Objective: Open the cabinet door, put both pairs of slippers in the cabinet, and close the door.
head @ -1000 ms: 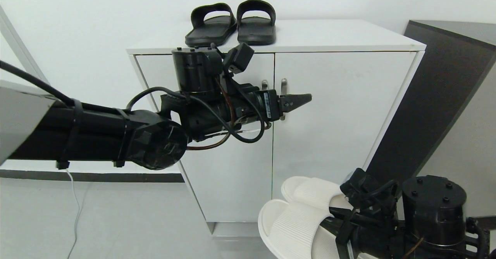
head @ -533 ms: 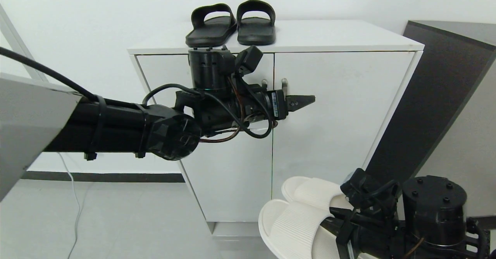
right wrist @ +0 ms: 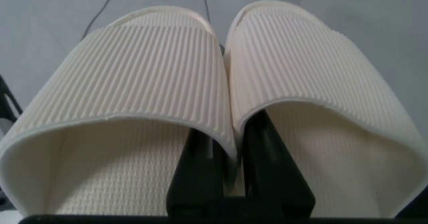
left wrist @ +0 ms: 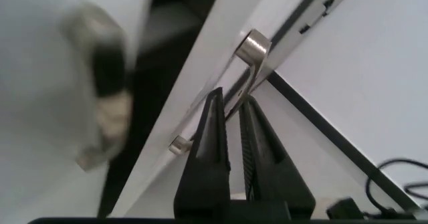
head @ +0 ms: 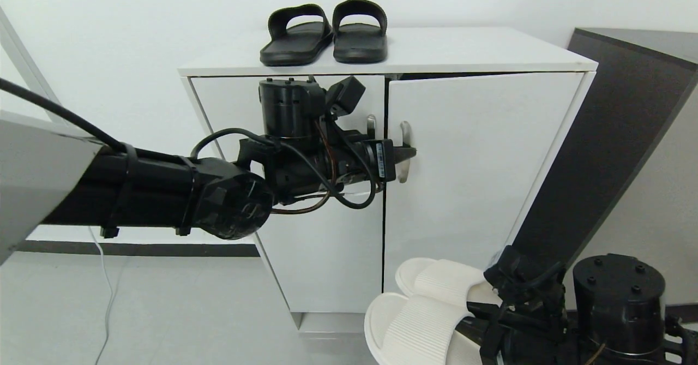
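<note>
Progress: step 1 (open door) is underway, not done. L pincer (head: 406,155) is closed on the handle (head: 402,175) of the R door (head: 480,163). In the L wrist view the two fingers sit nearly together w/ the metal bar pinched between them. The door is only just ajar: a thin dark gap runs along its top edge and down the seam right at the pincer. L door (head: 327,256), on the pincer's wrist side, looks flush and shut; its own handle (head: 371,122) is just beside the fingers, untouched.

Slippers, neither pair stowed yet:
- black pair (head: 299,42) sits up on the cabinet (head: 463,48) top, above the L pincer and back toward its wrist, well apart from it, side by side.
- white pair (head: 431,321) is in the R pincer (right wrist: 231,144), low and below the L pincer, in front of the R door's bottom part. The fingers are clamped on the two inner strap walls, pressed together, so both slippers hang as one bundle, toes pointing away from the pincer.

Left to do, as I judge it: swing the R door wide, put the white pair in, fetch the black pair off the top and put it in, shut the door.

Writing: a small white sticker (head: 380,159) sits just behind the L pincer's fingers, its print too small to read. No marks visible on the slippers or cabinet.
</note>
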Motion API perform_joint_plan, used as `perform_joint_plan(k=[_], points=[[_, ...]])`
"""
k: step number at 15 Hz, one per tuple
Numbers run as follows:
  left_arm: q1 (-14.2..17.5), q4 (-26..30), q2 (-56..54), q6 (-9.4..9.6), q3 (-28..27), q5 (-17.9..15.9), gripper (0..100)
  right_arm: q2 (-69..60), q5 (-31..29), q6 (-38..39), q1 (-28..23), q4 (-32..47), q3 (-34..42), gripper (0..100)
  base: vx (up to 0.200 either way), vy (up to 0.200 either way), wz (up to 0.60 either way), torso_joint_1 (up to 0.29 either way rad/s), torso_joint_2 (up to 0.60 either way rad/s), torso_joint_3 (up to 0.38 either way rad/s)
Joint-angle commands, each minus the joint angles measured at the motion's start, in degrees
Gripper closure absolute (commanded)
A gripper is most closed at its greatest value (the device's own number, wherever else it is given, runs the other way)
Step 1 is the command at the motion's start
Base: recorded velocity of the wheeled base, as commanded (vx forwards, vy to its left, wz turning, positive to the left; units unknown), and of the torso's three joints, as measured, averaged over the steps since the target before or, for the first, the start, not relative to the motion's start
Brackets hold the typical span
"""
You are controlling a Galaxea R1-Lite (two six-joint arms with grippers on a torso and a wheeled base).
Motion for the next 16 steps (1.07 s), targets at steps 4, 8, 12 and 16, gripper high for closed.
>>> perform_joint_plan(k=[4, 8, 12, 16], points=[[-4.5, -3.2, -10.1, -0.3, 10.0, -0.3, 100, -2.5, 4.6, 0.0, 0.1, 0.0, 2.3, 100, 0.0, 0.0, 0.0, 0.0, 0.0, 0.0], [-6.9, -4.0, -16.8, -0.22, 16.5, -0.2, 100, -3.3, 5.9, -1.3, 0.1, 0.0, 3.2, 100, 0.0, 0.0, 0.0, 0.0, 0.0, 0.0], [-4.2, -6.8, -16.5, -0.48, 18.7, -0.3, 100, -3.3, 5.9, -2.7, 1.4, 0.0, 4.4, 100, 0.0, 0.0, 0.0, 0.0, 0.0, 0.0], [-3.6, -11.2, -9.7, -1.89, 15.5, -0.3, 100, -4.3, 5.9, -2.9, 3.6, 0.0, 6.0, 100, 0.0, 0.0, 0.0, 0.0, 0.0, 0.0]])
